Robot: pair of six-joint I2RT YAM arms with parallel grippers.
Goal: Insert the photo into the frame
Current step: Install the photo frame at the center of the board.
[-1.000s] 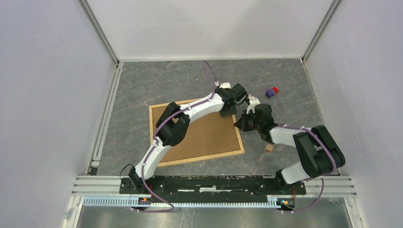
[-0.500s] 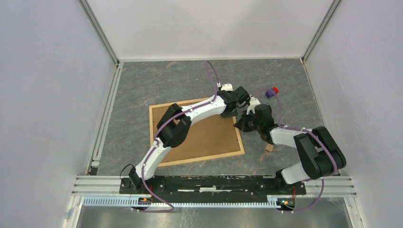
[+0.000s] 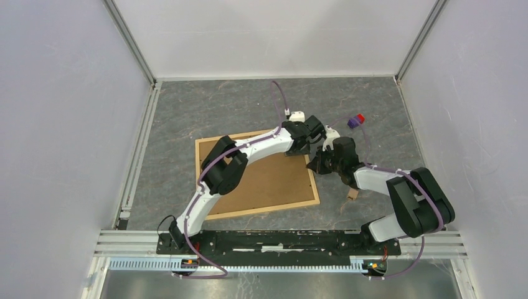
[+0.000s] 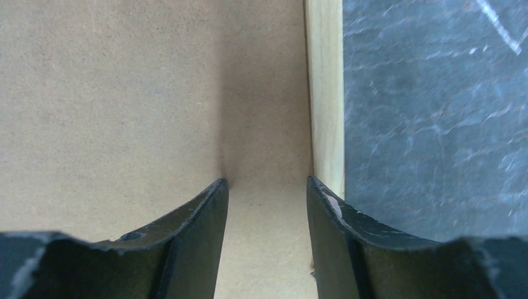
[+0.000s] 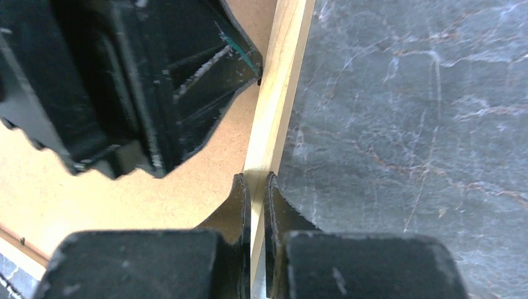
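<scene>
The frame [image 3: 268, 180] lies flat on the grey table with its brown fibreboard back up, edged by thin light wood strips [image 4: 325, 93]. My left gripper [image 4: 266, 182] is low over the board near the frame's far right corner [image 3: 299, 151]. It is open, with only bare board between its fingers, and its right finger is beside the wood strip. My right gripper [image 5: 256, 177] is shut, its tips on the frame's right strip [image 5: 280, 93] just in front of the left gripper [image 3: 313, 163]. The photo is hidden.
A small purple and red object [image 3: 355, 120] lies behind the right arm. A small pale wooden piece [image 3: 353, 194] sits on the table by the right forearm. White walls and a metal rail [image 3: 140, 149] enclose the table.
My left gripper has opened wider and shifted slightly to the left. The right gripper has stayed shut at the right strip.
</scene>
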